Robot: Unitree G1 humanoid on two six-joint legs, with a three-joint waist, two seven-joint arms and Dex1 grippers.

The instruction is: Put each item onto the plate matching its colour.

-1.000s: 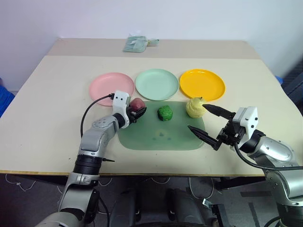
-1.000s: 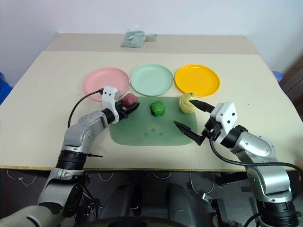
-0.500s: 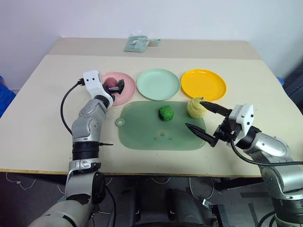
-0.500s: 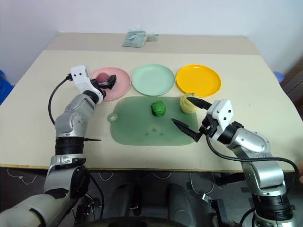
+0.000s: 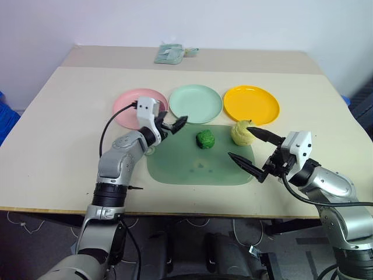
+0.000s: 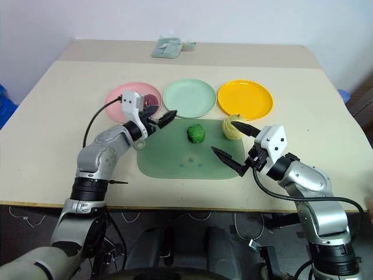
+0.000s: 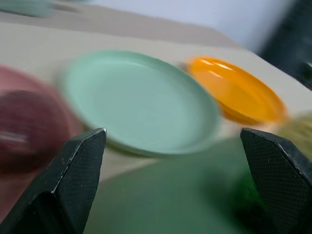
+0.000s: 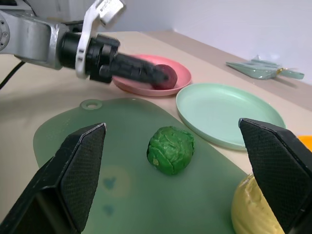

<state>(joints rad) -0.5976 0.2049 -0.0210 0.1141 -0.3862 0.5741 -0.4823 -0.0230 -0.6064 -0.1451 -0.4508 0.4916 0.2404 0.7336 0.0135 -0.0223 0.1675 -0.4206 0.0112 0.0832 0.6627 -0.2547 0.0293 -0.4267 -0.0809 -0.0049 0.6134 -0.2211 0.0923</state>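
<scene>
Beige surface (image 5: 70,105), holding the following.

Pink plate (image 5: 125,105): far left of the row of three, carrying the dark purple-red lump (image 6: 152,101) on its right part.

Mint green plate (image 5: 195,103): middle of the row, bare.

Orange-yellow plate (image 5: 251,104): right of the row, bare.

Green mat (image 5: 192,166): flat, on the near side of the plates, a round hole at its left corner.

Dark green lump (image 5: 204,139): on the far part of the mat, roughly central, just near of the mint green plate.

Pale yellow lump (image 5: 240,133): at the mat's far right corner, just near of the orange-yellow plate.

Left gripper (image 5: 176,123): over the mat's far left corner, just near of the gap between the pink and mint green plates, pointing right toward the dark green lump; jaws apart, nothing between them.

Right gripper (image 5: 250,151): over the right edge of the mat, pointing left; jaws wide apart and empty, the far finger just beside the pale yellow lump, whether touching cannot be told, the near finger over the mat.

Folded pale green cloth (image 5: 169,54): far edge of the surface, well apart from the plates.
</scene>
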